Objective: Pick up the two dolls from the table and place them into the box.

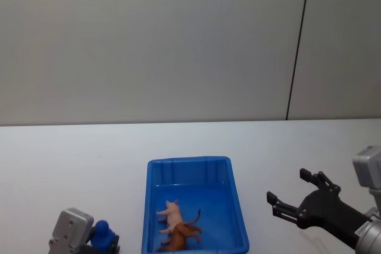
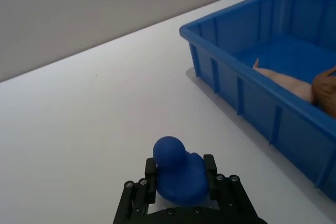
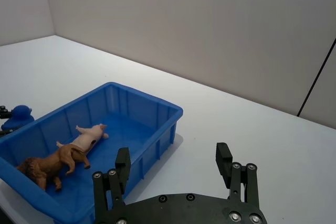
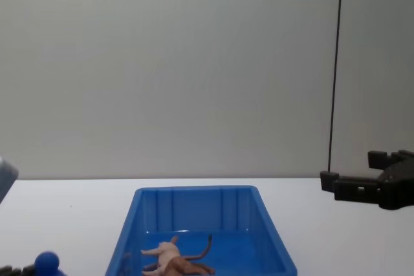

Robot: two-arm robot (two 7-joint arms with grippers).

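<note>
Dolls lie together inside the box [image 1: 235, 197], at its near end: the pig [image 1: 169, 212] and the lion [image 1: 183, 235], both on their sides on the blue floor. The pig is pale pink and smooth, stretched out with its legs pointing left. The lion is brown with a darker mane and a thin tail curving up toward the far end; it sits just nearer than the pig and touches it. The right wrist view shows the pair end to end, the lion's hind legs against the pig's body.

The box is a blue rectangular bin with sloping ribbed walls and a rolled rim, standing on the white table [image 1: 71, 159] about midway between the two arms.

The right gripper [image 1: 292, 193] hovers to the right of the box, well apart from it, above the table. Its black fingers [image 3: 122, 162] are spread wide and hold nothing.

The left gripper [image 2: 181, 174] sits at the near left, just beside the box's near left corner. Its fingers are closed against the sides of a small blue toy [image 2: 178, 169] with a round head on a rounded body; whether the toy also rests on the table I cannot tell.

No writing or brand mark can be read on the box, the dolls or the grippers.

A plain grey wall [image 1: 149, 40] rises behind the table, with a thin dark vertical seam [image 1: 297, 46] on the right.
</note>
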